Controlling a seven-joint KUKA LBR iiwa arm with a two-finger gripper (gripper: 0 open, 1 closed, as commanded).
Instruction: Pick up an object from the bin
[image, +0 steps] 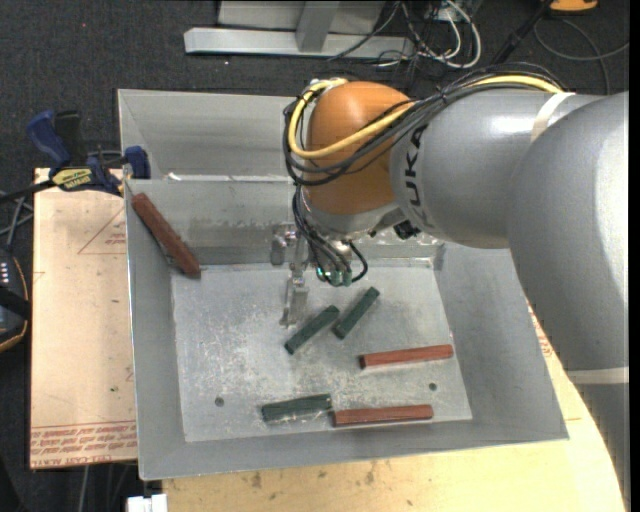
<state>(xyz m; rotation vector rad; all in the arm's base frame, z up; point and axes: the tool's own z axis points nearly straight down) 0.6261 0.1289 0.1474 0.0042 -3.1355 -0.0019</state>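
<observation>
Long red-brown flat bar (165, 235) leaned against grey metal bin (150, 400) left wall, right red-brown bar (406, 356), front red-brown bar (383, 415) and front green bar (296, 408) lay apart, gripper (293, 308) stood mid-bin, dark green rectangular bar (311, 331) just right of its tip, second green bar (356, 312) beside that, jaw state could not be told.

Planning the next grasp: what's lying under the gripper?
Mostly bare bin floor; a dark green bar lies just beside the gripper. The arm hides the back-right corner.

A brown bar (165, 235) is leaning at the far left. A red bar (406, 356) is lying right of centre. A green bar (296, 408) and a second red bar (383, 415) are lying end to end in front.
</observation>
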